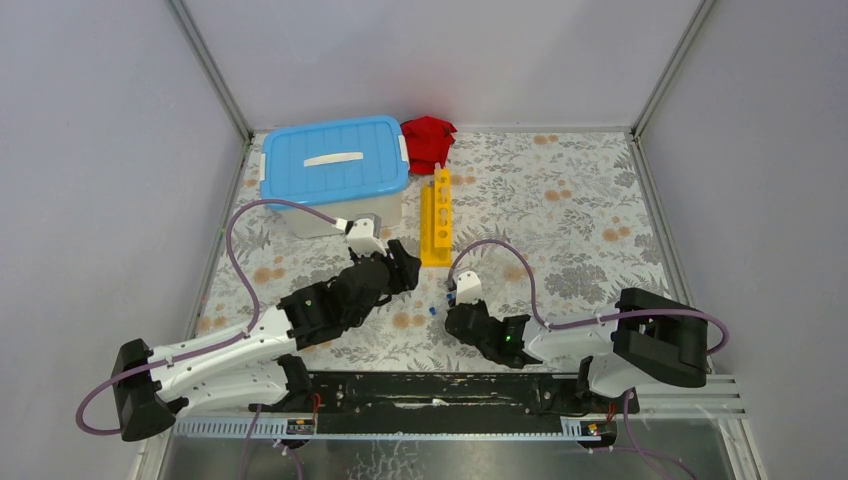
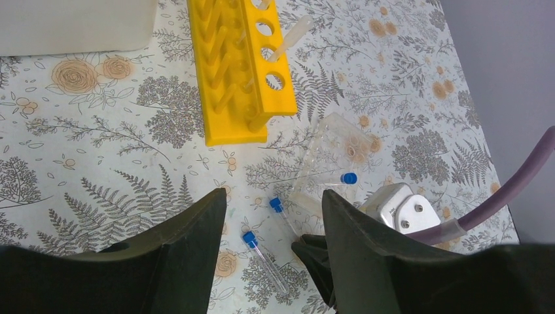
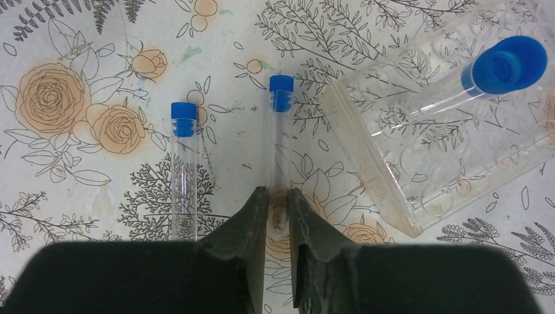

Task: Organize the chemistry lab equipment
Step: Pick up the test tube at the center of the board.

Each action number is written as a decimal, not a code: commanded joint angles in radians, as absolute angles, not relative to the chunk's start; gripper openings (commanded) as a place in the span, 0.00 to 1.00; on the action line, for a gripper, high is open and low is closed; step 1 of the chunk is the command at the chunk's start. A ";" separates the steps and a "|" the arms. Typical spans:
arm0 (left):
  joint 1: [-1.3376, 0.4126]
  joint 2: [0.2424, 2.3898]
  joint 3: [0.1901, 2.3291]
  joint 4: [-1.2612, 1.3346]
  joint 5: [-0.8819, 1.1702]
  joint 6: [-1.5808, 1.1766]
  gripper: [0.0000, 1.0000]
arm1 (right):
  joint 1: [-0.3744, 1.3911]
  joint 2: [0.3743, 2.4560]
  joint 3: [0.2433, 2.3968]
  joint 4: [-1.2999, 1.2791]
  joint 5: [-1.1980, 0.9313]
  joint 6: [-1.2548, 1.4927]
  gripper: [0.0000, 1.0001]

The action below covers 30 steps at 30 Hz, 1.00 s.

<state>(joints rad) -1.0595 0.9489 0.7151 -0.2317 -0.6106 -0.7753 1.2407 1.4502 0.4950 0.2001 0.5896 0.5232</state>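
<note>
While my left end effector (image 2: 273, 222) hangs partly open and empty over the desk (image 2: 98, 163), my right end effector (image 3: 275, 203) pinches the clear lower end of the middle tube (image 3: 280, 131). That tube lies flat between a loose tube (image 3: 184, 163) and the clear holder (image 3: 419, 131). It looks light, slick and brittle, so I'd grip gently mid-body.

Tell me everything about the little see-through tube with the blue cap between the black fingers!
The small clear blue-capped tube looks like empty plastic with a rounded bottom. It lies flat on the flowery table cover, cap pointing away from the right gripper, whose black fingers pinch its bottom end from both sides. A twin tube lies alongside, not touching.
</note>
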 commanded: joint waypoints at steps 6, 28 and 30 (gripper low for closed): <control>-1.054 0.977 0.782 -0.277 -0.539 -0.726 0.68 | 1.233 1.397 0.498 0.165 0.566 0.503 0.07; -0.759 1.095 0.882 -0.357 0.350 -0.668 0.70 | 1.262 0.909 0.477 0.084 0.399 0.282 0.04; -0.737 1.111 0.868 -0.331 0.433 -0.670 0.70 | 1.264 0.887 0.483 0.079 0.379 0.265 0.04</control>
<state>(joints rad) -0.7715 1.0859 0.8696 -0.3637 0.1967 -0.6937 1.2518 0.9337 0.4747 0.0856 0.4397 0.3325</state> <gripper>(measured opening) 0.706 0.211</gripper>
